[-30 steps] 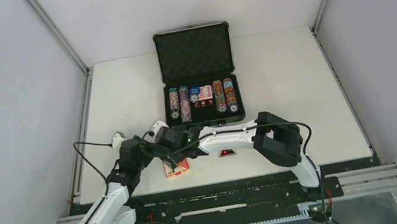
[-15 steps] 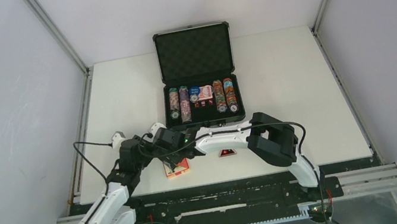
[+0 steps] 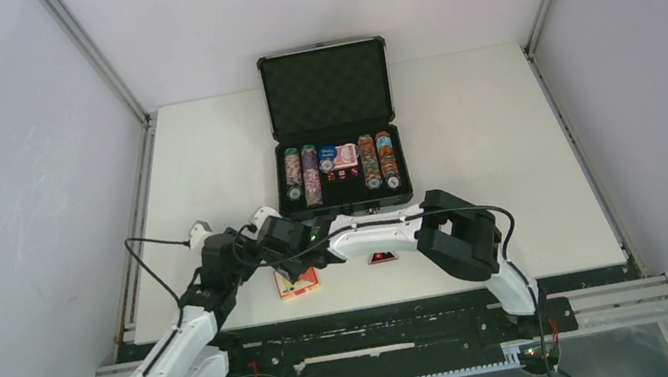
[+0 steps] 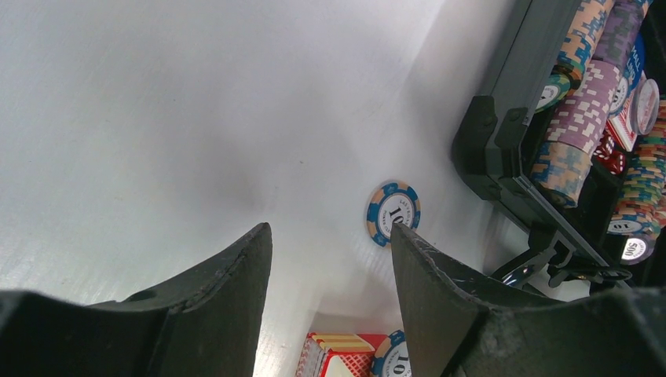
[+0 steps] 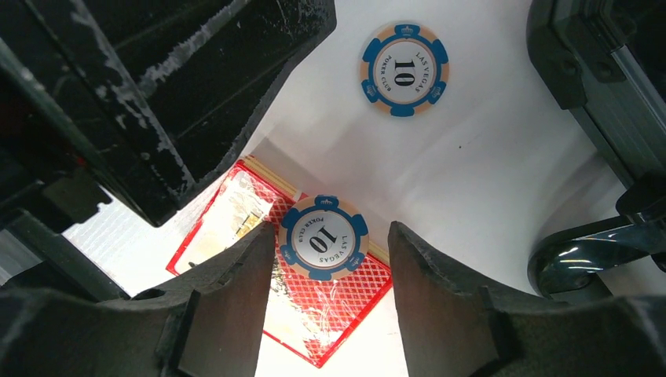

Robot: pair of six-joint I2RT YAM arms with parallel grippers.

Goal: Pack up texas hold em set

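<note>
The black briefcase stands open at the table's back, with rows of chips, a red card box and tiny red dice in its foam tray. A second red card box lies near the front edge with a blue-and-tan "10" chip on top. Another "10" chip lies flat on the table beside the case; it also shows in the left wrist view. My right gripper is open, with its fingers on either side of the chip on the box. My left gripper is open and empty just above the table, close by.
Both arms cross in front of the case; my left gripper's fingers crowd the right wrist view. The case's latches and handle jut out toward the loose chip. The table's near edge lies just in front of the card box.
My right arm has shifted slightly left at the elbow. The left arm and the objects have hardly moved.
</note>
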